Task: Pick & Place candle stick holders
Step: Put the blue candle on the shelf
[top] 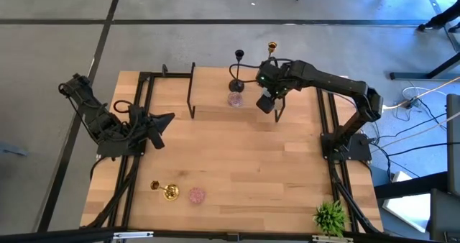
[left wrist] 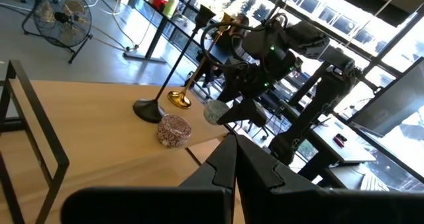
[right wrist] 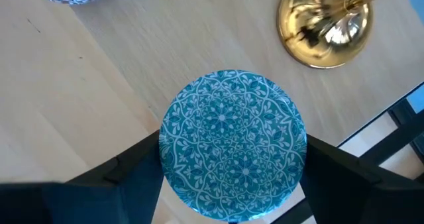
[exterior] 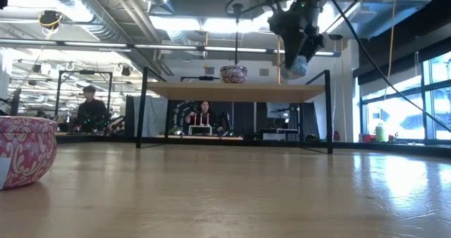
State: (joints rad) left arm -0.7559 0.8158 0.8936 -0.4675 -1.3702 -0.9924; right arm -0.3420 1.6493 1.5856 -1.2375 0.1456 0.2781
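Observation:
A black stick (top: 238, 72), a gold stick (top: 272, 52) and a purple squat holder (top: 236, 99) stand on a raised wooden shelf (exterior: 236, 91) at the table's far middle. My right gripper (top: 267, 101) hangs over this shelf, shut on the light blue holder (right wrist: 232, 144), beside the gold stick's base (right wrist: 323, 24). A second gold stick (top: 166, 191) and the pink holder (top: 197, 195) are near the front left; the pink holder also shows in the low view (exterior: 21, 150). My left gripper (top: 162, 121) waits shut at the table's left. My right gripper pinches the light blue holder's round side wall (right wrist: 171, 151) between its two fingers, one on each opposite side. The fingers come from above, pointing down. The holder sits upright with its patterned top up, a little above the shelf in the low view (exterior: 297, 65).
A small green plant (top: 330, 216) stands at the front right corner. The shelf's black legs (top: 192, 92) rise at both its ends. Black rails (top: 133, 164) run along the table's left and right sides. People show in the room beyond the table.

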